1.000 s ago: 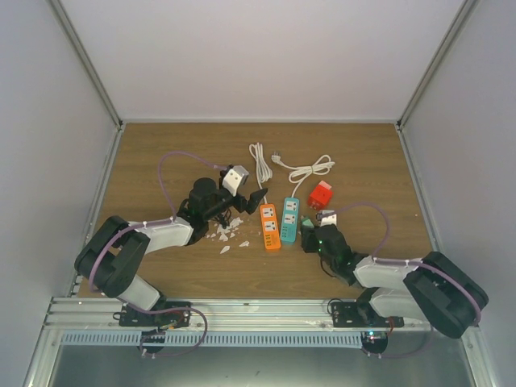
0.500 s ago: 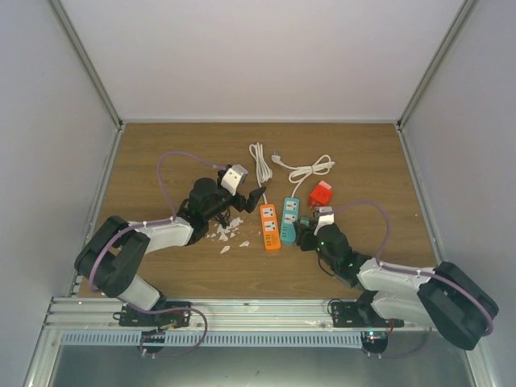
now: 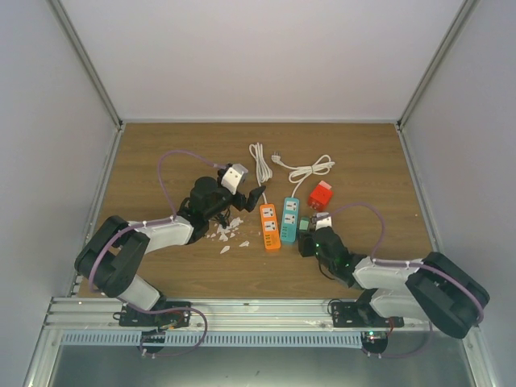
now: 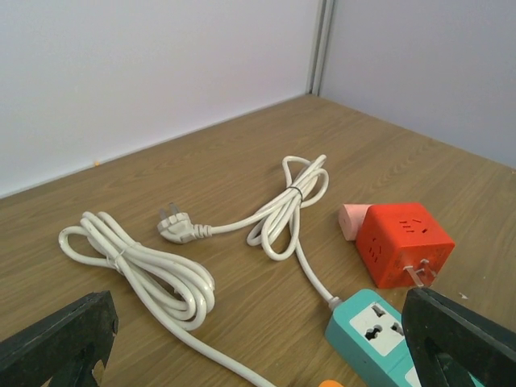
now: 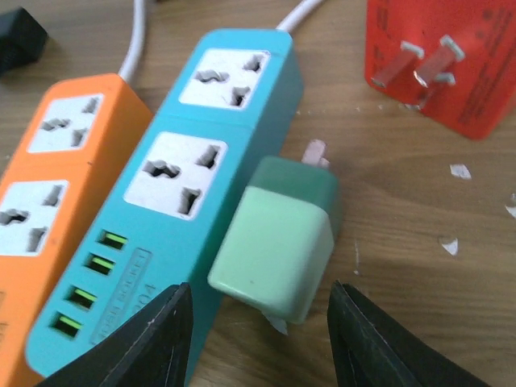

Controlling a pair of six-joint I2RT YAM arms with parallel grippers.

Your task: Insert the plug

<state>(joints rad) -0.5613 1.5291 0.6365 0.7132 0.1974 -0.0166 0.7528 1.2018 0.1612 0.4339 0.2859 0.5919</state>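
The plug (image 5: 278, 242) is a pale green cube that lies on the table against the right side of the teal power strip (image 5: 201, 185), its prongs pointing away from the camera. My right gripper (image 5: 258, 322) stands open just in front of it, one finger on each side, with gaps on both sides. In the top view the plug (image 3: 304, 226) lies between the teal strip (image 3: 289, 220) and my right gripper (image 3: 306, 239). My left gripper (image 3: 256, 197) is wide open and holds nothing, hovering left of the strips' far ends; its fingers (image 4: 56, 343) frame the cables.
An orange power strip (image 3: 270, 226) lies left of the teal one. A red cube adapter (image 3: 320, 194) with bare prongs sits behind the plug. Two coiled white cables (image 4: 137, 266) (image 4: 294, 201) lie farther back. White scraps (image 3: 230, 230) litter the wood near the left arm.
My right gripper pushed forward toward the plug, then drew back a little, and its jaws narrowed slightly. The left arm has not moved.
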